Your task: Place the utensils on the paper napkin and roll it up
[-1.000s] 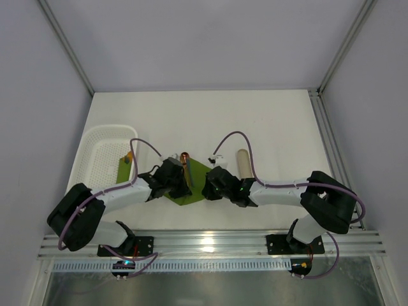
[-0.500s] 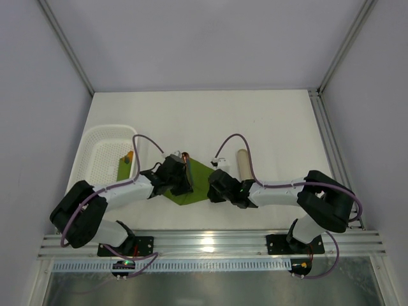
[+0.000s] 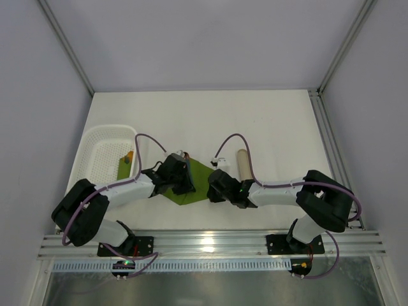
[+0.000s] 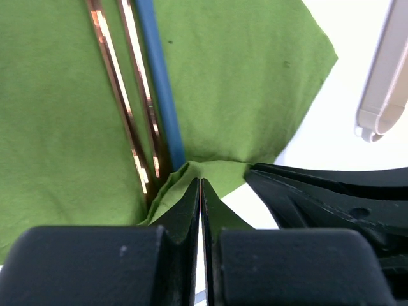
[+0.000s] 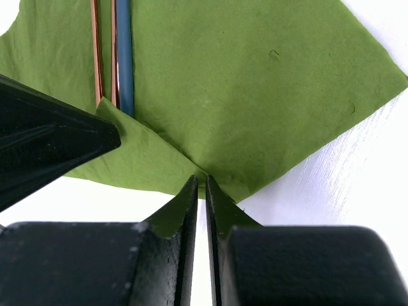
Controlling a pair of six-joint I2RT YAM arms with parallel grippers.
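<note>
Olive-green paper napkin (image 3: 196, 185): one, flat on the white worktop (image 3: 268, 121), spread ahead of both sets of jaws. Its near edge is turned up into a small flap between them.

Utensils (image 4: 131, 108): two copper-brown shafts, side by side on the napkin, just ahead and left of your left jaws. A blue bar (image 4: 160, 89) lies against their right side. The flap covers their near ends.

Left gripper (image 4: 201, 186): your jaws are pressed together on the raised fold of napkin.

Right gripper (image 5: 199, 183): your jaws are closed to a sliver, nipping the napkin's near edge. The other gripper's dark tip sits just to their left.

Beige oblong piece (image 3: 243, 163): on the worktop beside the right wrist, off the napkin.

White mesh basket (image 3: 102, 156): well out to the left of your left jaws.
</note>
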